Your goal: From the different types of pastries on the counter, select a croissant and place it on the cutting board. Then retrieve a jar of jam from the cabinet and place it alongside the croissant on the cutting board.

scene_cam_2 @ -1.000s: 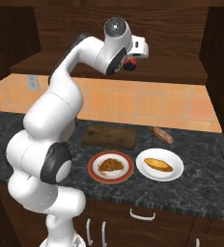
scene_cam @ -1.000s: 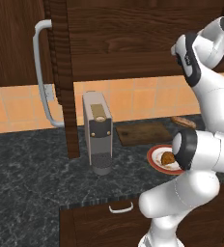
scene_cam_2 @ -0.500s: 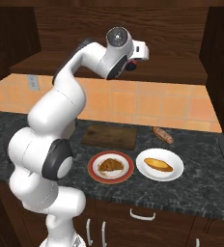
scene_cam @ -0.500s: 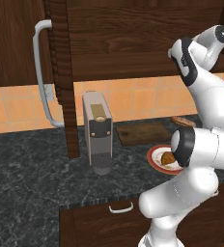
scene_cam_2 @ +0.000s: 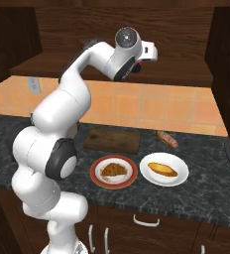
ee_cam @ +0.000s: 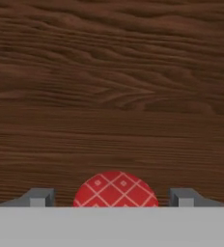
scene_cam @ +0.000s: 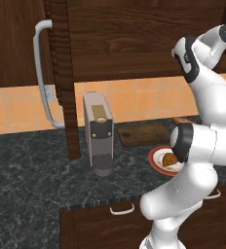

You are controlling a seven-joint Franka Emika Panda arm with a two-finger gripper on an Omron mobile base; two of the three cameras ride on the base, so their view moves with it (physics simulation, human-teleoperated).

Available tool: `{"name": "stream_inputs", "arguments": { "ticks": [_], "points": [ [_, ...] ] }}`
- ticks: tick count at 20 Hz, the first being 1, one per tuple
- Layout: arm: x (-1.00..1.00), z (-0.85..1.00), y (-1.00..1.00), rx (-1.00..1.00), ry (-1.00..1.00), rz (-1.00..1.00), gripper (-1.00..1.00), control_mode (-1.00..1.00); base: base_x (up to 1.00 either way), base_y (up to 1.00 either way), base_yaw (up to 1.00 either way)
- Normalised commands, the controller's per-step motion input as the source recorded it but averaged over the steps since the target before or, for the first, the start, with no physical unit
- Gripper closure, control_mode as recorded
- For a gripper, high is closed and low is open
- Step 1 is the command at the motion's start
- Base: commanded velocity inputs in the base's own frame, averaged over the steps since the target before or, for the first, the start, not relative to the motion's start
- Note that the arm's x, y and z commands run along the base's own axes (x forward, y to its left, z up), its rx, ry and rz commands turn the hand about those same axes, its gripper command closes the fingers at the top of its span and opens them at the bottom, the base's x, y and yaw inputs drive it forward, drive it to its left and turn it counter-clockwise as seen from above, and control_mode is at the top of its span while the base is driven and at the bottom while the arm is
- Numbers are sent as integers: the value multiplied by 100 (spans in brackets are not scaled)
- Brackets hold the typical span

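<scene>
Gripper (ee_cam: 112,198): raised inside the cabinet (scene_cam_2: 117,30); fingertips seen apart, one on each side of the jar of jam (ee_cam: 115,189), no contact visible.
Croissant (scene_cam_2: 113,170): lies on the red-rimmed plate (scene_cam_2: 97,179), in front of the cutting board (scene_cam_2: 112,141) on the counter (scene_cam_2: 206,193).

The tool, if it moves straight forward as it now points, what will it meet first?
Likely the jam jar, which sits between the open tool's fingers; behind it is the cabinet's wood. Depth is uncertain.
</scene>
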Motion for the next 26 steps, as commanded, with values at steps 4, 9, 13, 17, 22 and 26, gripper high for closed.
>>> {"name": "stream_inputs", "arguments": {
  "ticks": [4, 9, 13, 17, 22, 26],
  "points": [
    [0, -1, 0, 0, 0, 0, 100, -100, 0, 0, 0],
    [0, -2, 0, 0, 5, 0, 100, -100, 0, 0, 0],
    [-4, 51, 0, 0, 8, -2, 100, -100, 0, 0, 0],
    [-18, 52, 0, 0, 2, -1, 100, -100, 0, 0, 0],
    [-73, 33, 0, -3, -21, 0, 100, -100, 0, 0, 0],
    [-71, 4, 0, -5, -23, 0, 100, -100, 0, 0, 0]
  ]
}}
